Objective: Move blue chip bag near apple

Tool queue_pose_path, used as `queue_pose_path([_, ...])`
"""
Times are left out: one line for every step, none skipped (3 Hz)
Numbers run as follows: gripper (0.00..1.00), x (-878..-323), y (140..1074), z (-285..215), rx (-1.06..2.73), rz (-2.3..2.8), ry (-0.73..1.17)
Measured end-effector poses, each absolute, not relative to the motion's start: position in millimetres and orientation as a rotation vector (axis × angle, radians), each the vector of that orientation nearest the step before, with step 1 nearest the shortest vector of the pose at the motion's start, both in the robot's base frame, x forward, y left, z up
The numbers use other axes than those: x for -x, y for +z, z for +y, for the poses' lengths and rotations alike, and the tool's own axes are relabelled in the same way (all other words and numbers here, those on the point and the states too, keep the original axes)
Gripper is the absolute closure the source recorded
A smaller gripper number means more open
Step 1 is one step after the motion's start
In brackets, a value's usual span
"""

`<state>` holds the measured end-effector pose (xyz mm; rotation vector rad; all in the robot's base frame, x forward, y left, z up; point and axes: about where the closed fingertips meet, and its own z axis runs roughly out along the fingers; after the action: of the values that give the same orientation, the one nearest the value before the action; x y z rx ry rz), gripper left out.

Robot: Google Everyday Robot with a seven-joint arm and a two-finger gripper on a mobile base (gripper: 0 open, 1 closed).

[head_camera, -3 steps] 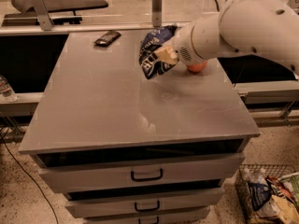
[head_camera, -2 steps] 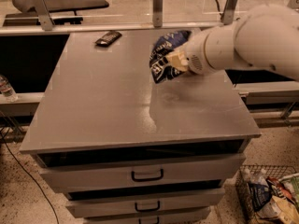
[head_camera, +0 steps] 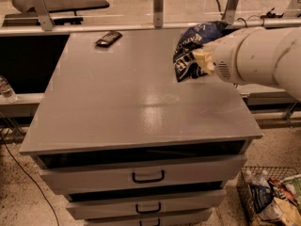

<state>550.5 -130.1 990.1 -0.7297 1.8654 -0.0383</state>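
Blue chip bag (head_camera: 190,45): crinkly, navy, white lettering; clamped in cream gripper (head_camera: 203,61), two o'clock above smooth grey table (head_camera: 117,102). Flat black rectangle (head_camera: 108,38), eleven o'clock.

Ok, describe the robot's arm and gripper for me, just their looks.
The arm is thick, smooth and white, a rounded tube-like shell with a small round vent grille near the wrist. The gripper, over the table's right rear at the blue chip bag, has pale cream-yellow fingers. No cables or markings show.
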Motion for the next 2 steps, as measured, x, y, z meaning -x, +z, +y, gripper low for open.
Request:
queue_pose_path([1.00, -530, 1002, -167, 0.644, 1.857, -0.141])
queue_pose_path([1.00, -525, 987, -199, 0.557, 1.861, -0.176])
